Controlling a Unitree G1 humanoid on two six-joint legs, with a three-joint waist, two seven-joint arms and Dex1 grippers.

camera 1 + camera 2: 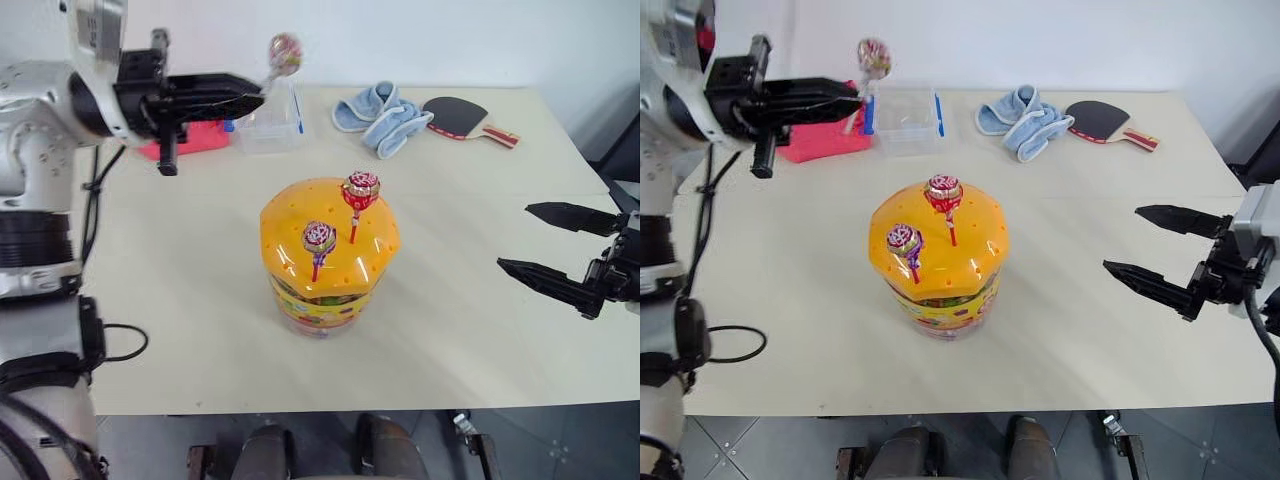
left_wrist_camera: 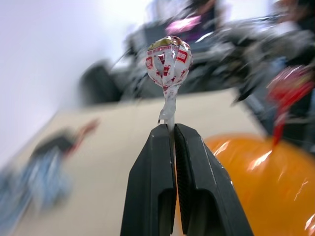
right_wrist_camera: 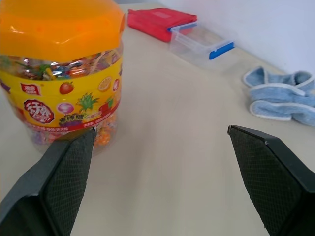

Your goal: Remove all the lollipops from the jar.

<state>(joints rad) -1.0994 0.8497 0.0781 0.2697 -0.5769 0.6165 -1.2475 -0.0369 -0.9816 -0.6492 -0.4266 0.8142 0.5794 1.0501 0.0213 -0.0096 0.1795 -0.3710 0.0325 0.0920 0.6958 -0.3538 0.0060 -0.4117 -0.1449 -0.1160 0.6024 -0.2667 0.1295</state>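
Note:
The jar [image 1: 288, 228], a clear tub with a colourful label and an orange domed lid, stands mid-table. Two lollipops are stuck upright in holes of its lid: a red-wrapped one [image 1: 360, 189] and a pink-swirl one [image 1: 319, 238]. Up at the far left, my left gripper [image 1: 258, 96] is shut on the stick of a third lollipop [image 1: 285, 52], held in the air over the far left of the table; its wrapped head [image 2: 169, 60] stands above the closed fingertips. My right gripper [image 1: 513, 236] hangs open to the right of the jar, level with its label [image 3: 64, 98], nothing between its fingers.
A clear rectangular box with blue clips [image 1: 268, 128] and a red box [image 1: 197, 138] sit at the far left of the table. A blue cloth [image 1: 382, 115] and a table-tennis paddle [image 1: 466, 118] lie at the far right.

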